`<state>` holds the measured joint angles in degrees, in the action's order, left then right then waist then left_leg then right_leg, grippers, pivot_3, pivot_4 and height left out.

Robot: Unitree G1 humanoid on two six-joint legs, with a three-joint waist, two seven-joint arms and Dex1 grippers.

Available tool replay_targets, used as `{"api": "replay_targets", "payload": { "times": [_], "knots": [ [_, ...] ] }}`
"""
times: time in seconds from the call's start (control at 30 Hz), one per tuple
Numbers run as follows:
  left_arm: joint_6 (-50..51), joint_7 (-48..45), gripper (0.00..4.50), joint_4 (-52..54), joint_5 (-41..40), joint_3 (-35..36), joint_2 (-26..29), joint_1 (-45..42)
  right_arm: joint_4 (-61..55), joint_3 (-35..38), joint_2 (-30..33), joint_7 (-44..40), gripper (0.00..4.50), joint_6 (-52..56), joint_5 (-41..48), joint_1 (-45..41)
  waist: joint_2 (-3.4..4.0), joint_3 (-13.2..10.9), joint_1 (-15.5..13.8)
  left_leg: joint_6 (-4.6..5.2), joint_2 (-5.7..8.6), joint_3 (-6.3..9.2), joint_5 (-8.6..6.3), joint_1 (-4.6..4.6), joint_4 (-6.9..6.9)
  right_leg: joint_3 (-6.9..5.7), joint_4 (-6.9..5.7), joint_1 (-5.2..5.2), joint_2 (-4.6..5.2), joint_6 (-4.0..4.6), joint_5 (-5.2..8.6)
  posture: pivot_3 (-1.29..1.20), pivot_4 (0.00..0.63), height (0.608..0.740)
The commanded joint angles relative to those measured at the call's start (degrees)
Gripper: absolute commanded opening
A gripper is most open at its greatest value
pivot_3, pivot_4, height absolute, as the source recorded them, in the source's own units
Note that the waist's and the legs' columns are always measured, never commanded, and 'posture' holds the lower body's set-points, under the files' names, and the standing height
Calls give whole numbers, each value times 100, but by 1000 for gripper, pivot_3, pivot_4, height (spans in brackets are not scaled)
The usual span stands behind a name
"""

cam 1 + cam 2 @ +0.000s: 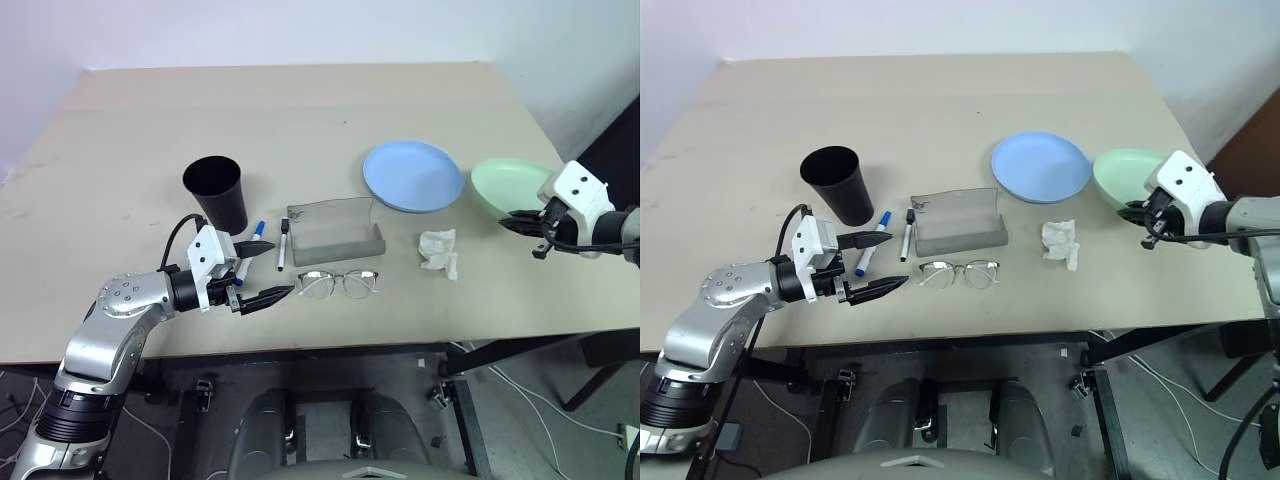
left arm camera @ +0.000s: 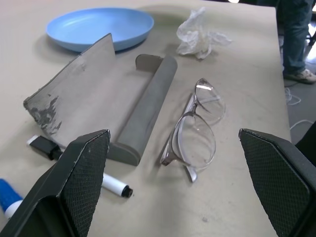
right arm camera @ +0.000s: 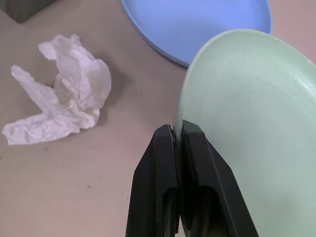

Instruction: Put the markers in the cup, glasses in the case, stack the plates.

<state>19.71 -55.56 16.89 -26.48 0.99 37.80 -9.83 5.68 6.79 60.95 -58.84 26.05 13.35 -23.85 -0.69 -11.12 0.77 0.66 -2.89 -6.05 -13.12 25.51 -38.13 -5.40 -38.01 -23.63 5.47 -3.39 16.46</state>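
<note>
Clamped in the right gripper (image 3: 177, 136) by its near rim, mint green plate (image 1: 512, 185) just right of the light blue plate (image 1: 413, 176); left gripper (image 1: 262, 272) spread wide beside the glasses (image 1: 339, 283).

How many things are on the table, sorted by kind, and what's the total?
Plates: 2, blue plate and green plate
Markers: 2, blue-capped marker and black-capped marker
Cup: 1
Glasses: 1
Case: 1
Tissue: 1
Total: 8
</note>
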Motion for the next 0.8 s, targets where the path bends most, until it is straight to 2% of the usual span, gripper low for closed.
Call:
{"api": "replay_targets", "payload": {
  "times": [0.03, 0.2, 0.33, 0.47, 0.67, 0.8],
  "knots": [
    [6, 68, 4402, 198, -123, 144, -23, -1, 113, 60, -177, 168, 11, -270, -37, -485, 2, -1, 22, 0, 0, -1, 0, -2, 0, 1, -1, 0, -1, -1, -1, 0, 150, 701],
    [96, 193, 4402, 271, -188, 199, -23, 40, 573, -186, -575, 278, 11, -572, -207, -1124, 5, -2, 2, -2, -1, -2, 2, -2, 0, 1, -4, -3, -2, -15, -8, 0, 150, 701],
    [138, 235, 4402, 315, -206, 231, -10, 96, 1108, -556, -1155, 325, 11, -908, -386, -1726, 5, -2, 5, -1, 1, -5, 3, 1, 0, 1, -3, -3, -2, -19, -11, 0, 150, 701],
    [139, 274, 4402, 370, -215, 225, -13, 126, 2474, -785, -1962, 545, 11, -1276, -580, -2552, 7, -3, 25, 0, 0, -8, 8, -1, -1, -3, -11, -3, -5, -21, -12, 0, 150, 701],
    [139, 334, 4402, 470, -231, 216, -13, 191, 4645, -1063, -2816, 921, 11, -2176, -1064, -3547, 9, -4, 14, 0, 3, -11, 14, 1, 0, -4, -15, -5, -5, -22, -13, 0, 150, 701],
    [141, 365, 4402, 513, -245, 268, 15, 231, 5314, -1309, -3119, 849, 11, -2481, -1409, -3757, 8, -4, 19, -17, 3, -14, 24, 2, 0, -4, -16, -5, -6, -25, -14, 0, 150, 701]
  ]
}}
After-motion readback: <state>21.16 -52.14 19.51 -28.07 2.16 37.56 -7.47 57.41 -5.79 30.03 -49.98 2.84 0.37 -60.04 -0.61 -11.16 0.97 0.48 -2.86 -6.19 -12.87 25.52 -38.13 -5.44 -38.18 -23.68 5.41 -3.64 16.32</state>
